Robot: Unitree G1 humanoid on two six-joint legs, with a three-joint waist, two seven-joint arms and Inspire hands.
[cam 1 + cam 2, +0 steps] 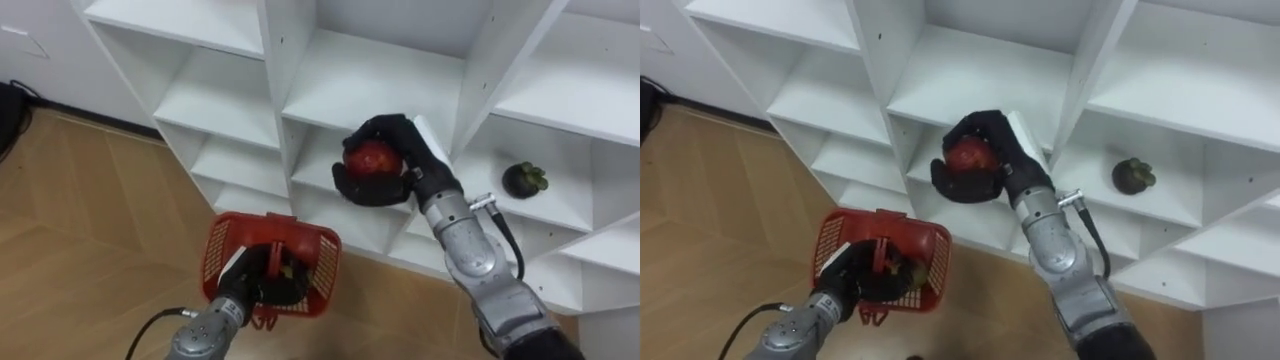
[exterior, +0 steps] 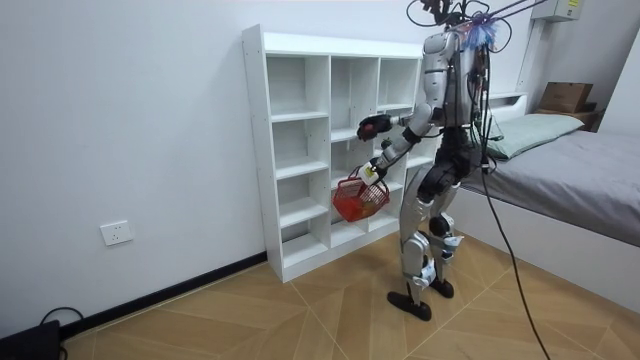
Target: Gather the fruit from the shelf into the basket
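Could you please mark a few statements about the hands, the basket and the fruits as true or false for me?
1. The right hand is curled round a red fruit. True.
2. The left hand holds a blue basket. False: the basket is red.
3. A dark fruit sits on a shelf to the right of the right hand. True.
4. The red fruit lies in the basket. False: it is in the right hand, higher than the basket.
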